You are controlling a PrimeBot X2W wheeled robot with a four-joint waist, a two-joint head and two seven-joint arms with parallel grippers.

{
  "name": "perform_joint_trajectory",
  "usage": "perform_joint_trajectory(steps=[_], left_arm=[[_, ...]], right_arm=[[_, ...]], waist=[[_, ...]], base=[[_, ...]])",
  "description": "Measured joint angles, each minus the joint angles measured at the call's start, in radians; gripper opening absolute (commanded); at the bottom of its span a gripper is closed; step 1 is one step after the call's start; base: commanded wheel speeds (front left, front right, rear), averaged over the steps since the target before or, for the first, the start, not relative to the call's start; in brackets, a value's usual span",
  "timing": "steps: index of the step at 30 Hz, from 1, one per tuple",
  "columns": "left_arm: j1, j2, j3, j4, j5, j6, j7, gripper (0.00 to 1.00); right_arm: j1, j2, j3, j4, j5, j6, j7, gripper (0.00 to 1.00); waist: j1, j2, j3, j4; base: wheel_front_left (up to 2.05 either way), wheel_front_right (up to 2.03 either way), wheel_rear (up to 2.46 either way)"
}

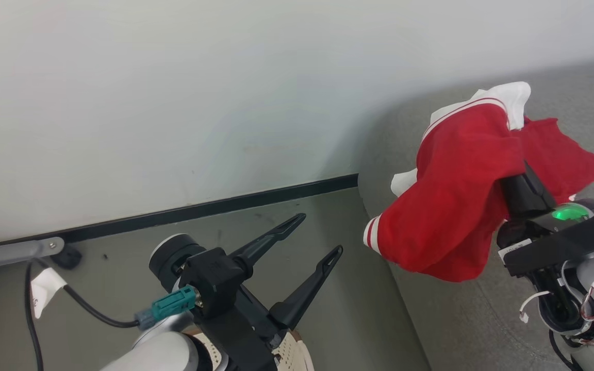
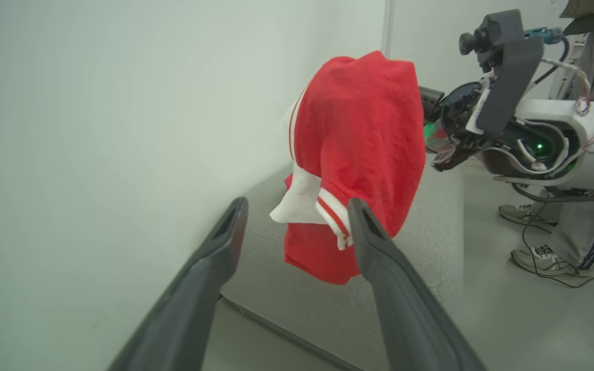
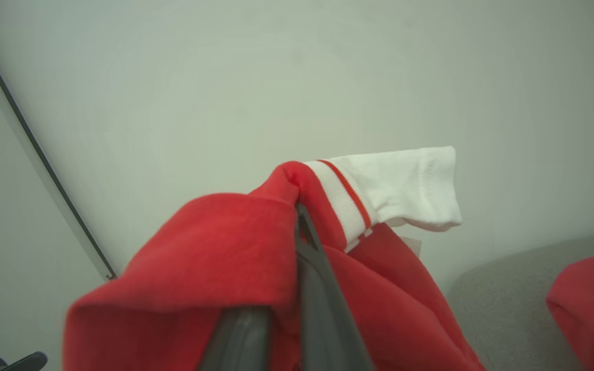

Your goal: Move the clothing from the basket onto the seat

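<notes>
Head view: the main risk, as I judge it, is a drop too close to the edge. The clothing (image 1: 451, 206) hangs in the air over the rounded corner of the seat (image 1: 482, 319), and its striped cuff reaches out past that corner toward the floor. If it is let go here, part of it may slide off. The right tool (image 1: 521, 183) is buried in the red cloth with its tips hidden. The left tool (image 1: 320, 234) stands well apart from the garment, fingers spread wide and holding nothing. A sliver of the basket (image 1: 291, 355) shows beneath it.

Left wrist view: the garment droops in a bundle above the near end of the seat, beside the wall. Whether its lowest fold touches the cushion I cannot tell. This tool's fingers frame it from a distance, wide apart and touching nothing.

Right wrist view: the second risk is snagging. The fabric is draped over both fingers, so it may cling when they part. The fingers are pressed together, clamped on the red cloth just below the white band. Another red garment (image 3: 586, 304) already lies on the seat.
</notes>
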Motion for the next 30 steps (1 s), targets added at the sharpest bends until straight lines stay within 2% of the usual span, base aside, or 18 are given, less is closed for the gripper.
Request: perform_joint_trajectory(steps=[9, 19, 30], left_arm=[[0.000, 0.028, 0.012, -0.020, 0.009, 0.014, 0.000, 1.00], [-0.006, 0.034, 0.012, -0.044, 0.024, 0.022, 0.005, 1.00], [-0.035, 0.028, 0.000, -0.038, 0.031, 0.007, 0.029, 1.00]], right_arm=[[0.063, -0.022, -0.083, -0.108, -0.060, -0.025, 0.000, 0.00], [0.142, -0.038, -0.176, -0.189, -0.100, -0.043, 0.000, 0.00], [0.184, -0.033, -0.275, -0.241, -0.120, -0.036, -0.007, 0.00]], waist=[[0.0000, 0.0000, 0.029, -0.095], [0.0000, 0.0000, 0.071, -0.194], [0.0000, 0.0000, 0.132, -0.249]], base=[[0.00, 0.00, 0.00], [0.00, 0.00, 0.00], [0.00, 0.00, 0.00]])
